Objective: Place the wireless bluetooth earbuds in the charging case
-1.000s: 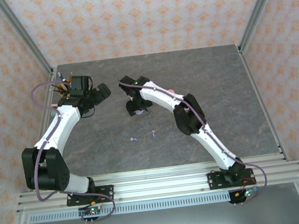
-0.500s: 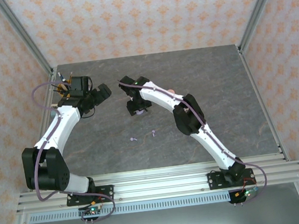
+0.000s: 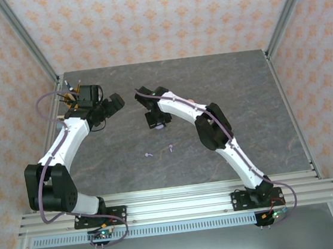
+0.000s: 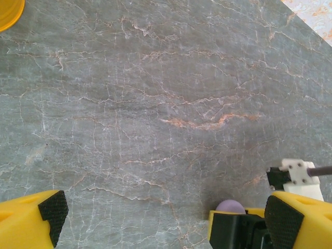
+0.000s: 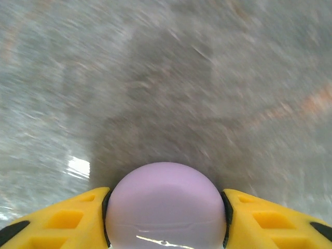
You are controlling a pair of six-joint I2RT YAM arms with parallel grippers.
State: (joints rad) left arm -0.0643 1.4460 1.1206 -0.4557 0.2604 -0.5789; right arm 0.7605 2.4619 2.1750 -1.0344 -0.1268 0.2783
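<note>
The right claw (image 3: 156,120) grips the lilac charging case (image 5: 165,199) on the grey marble bench (image 3: 240,86), its yellow fingers (image 5: 78,215) pressed against both flanks of the smooth dome in the blurred right wrist view. The case sits near the bench's middle. The left lilac earbud (image 3: 149,155) and the right lilac earbud (image 3: 171,147) lie loose on the stone at about six o'clock from it, near each other but not touching, and apart from the case.

The step in hand appears to be securing the case so the buds can go into it. The rounded shell gives the fingers little to bite on, so the hold likely needs to stay centred on the widest part and level, with slow travel so the dome does not squirt out forward. Whether the lid is up cannot be told from these views.

The left claw (image 3: 114,103) hangs released, fingers spread wide, at about nine o'clock from the case and well apart from it; it seems free to fetch a bud. From overhead nothing lies between case and buds. A small salmon-pink shape (image 3: 191,102) peeks out at the far edge of the right arm (image 3: 215,132), at about three o'clock from the case, too small to identify.
</note>
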